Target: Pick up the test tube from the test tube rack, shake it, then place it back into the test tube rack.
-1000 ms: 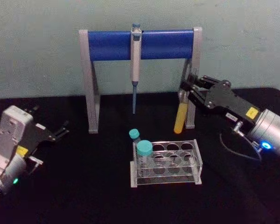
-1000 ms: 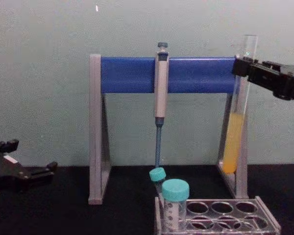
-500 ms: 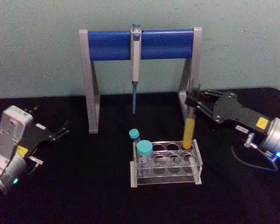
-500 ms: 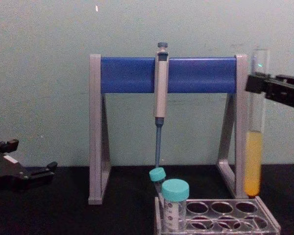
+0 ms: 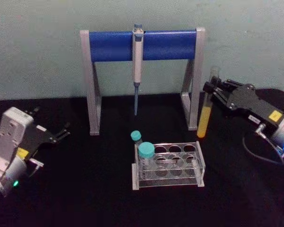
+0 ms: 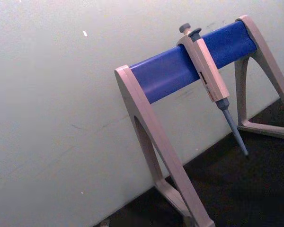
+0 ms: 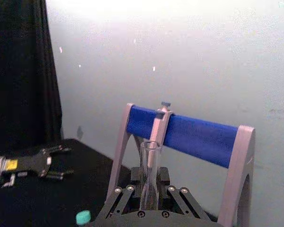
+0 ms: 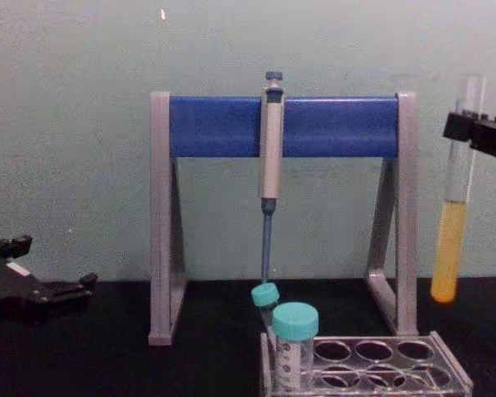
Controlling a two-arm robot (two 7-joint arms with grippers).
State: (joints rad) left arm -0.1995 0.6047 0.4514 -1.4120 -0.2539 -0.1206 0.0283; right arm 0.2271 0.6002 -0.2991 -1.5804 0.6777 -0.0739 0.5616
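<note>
The test tube (image 5: 206, 111) is a long clear glass tube with yellow-orange liquid in its lower part. My right gripper (image 5: 211, 89) is shut on its upper part and holds it nearly upright in the air, right of the stand's right leg. From the chest the test tube (image 8: 450, 240) hangs above the table with the right gripper (image 8: 473, 131) across it. Its open mouth (image 7: 150, 147) rises between the right gripper's fingers (image 7: 128, 196). The test tube rack (image 5: 168, 183) stands on the table left of and nearer than the tube. My left gripper (image 5: 62, 131) rests open at the far left.
Two teal-capped tubes (image 5: 146, 151) (image 5: 136, 136) stand at the rack's left end. Behind the rack is a grey-and-blue pipette stand (image 5: 109, 46) with a pipette (image 5: 137, 56) hanging from its bar. The table is black and a pale wall is behind.
Over the last second the right gripper swung the tube from beside the stand's leg down over the rack's back right corner, then up and to the right. The left arm has not moved.
</note>
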